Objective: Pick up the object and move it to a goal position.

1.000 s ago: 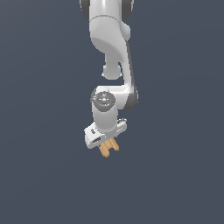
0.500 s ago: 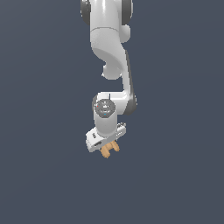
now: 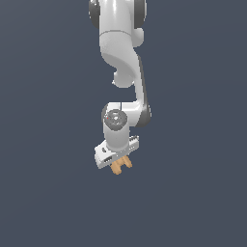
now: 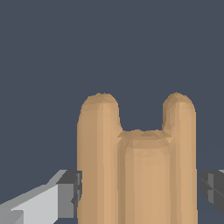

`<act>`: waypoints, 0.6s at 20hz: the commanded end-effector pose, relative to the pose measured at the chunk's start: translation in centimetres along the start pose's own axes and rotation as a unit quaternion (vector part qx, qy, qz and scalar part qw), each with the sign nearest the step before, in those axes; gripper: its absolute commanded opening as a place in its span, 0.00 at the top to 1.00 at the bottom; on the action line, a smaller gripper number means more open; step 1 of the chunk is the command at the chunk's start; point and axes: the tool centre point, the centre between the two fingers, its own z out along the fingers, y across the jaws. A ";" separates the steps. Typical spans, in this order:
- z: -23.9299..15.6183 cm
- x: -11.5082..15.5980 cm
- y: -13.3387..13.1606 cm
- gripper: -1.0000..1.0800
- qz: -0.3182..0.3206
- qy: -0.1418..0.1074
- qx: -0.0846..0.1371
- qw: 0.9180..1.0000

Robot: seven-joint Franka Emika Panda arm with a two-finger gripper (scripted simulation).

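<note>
Now the tan-orange notched piece [image 3: 121, 166] is being held between the fingers of the white gripper [image 3: 118, 162], which is clamped on it, with the piece's two rounded prongs [image 4: 101, 109] protruding past the fingertips [image 4: 70, 192] in the wrist view. Compared with a second ago, the arm is being drawn slightly toward 6 o'clock in the exterior view, the piece being carried along. No goal marker is being shown, so the remaining travel cannot be judged.
</note>
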 end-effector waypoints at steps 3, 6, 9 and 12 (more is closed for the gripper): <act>1.3 -0.6 -0.2 1.00 0.001 -0.007 0.004 1.000; -0.1 -0.2 0.4 1.00 0.003 -0.001 -0.002 1.000; -0.2 0.2 -0.4 1.00 0.003 -0.001 -0.001 1.000; -0.4 1.1 -1.9 1.00 0.002 -0.002 -0.001 1.000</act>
